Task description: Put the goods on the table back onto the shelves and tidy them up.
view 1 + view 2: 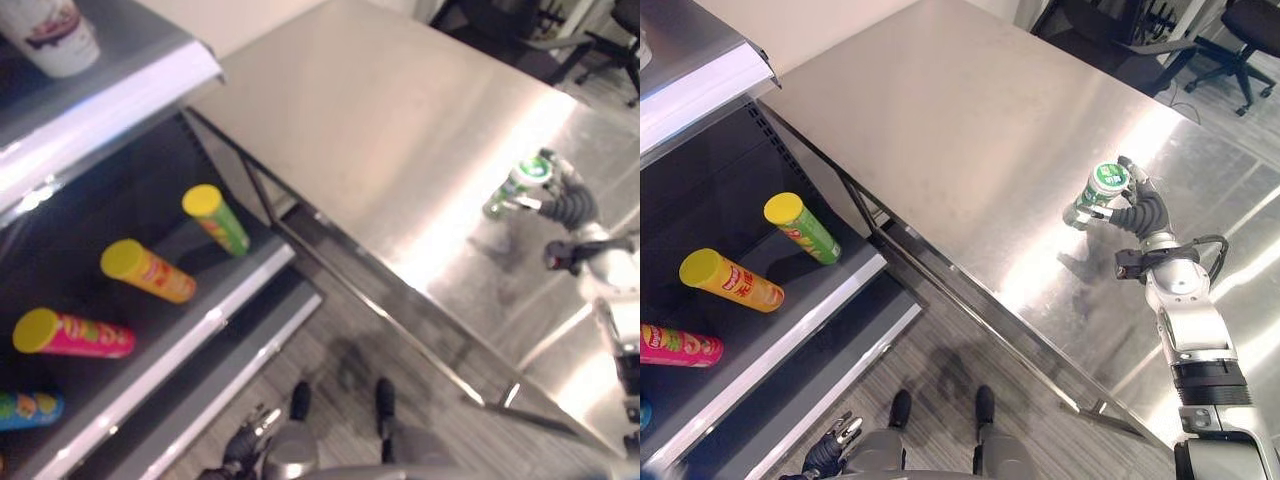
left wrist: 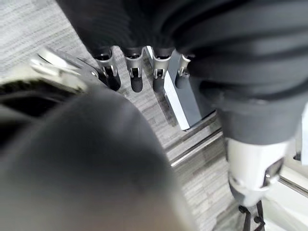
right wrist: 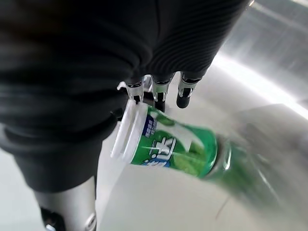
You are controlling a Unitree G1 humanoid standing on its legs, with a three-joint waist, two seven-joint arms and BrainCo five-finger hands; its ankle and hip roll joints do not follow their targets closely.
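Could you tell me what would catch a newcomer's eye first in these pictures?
Probably the right robot hand, open beside a green container with a white lid on the shiny steel table. Next come the bright tubes standing on the dark shelf to the robot's left: a green tube and an orange tube, both yellow-capped, and a pink tube. The left robot hand hangs well above the floor.

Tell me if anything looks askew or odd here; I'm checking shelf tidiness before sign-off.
No. The tall snack tubes on the lower shelf stand upright in a row. The green canister stands by the open right hand on the steel table, not yet shelved.
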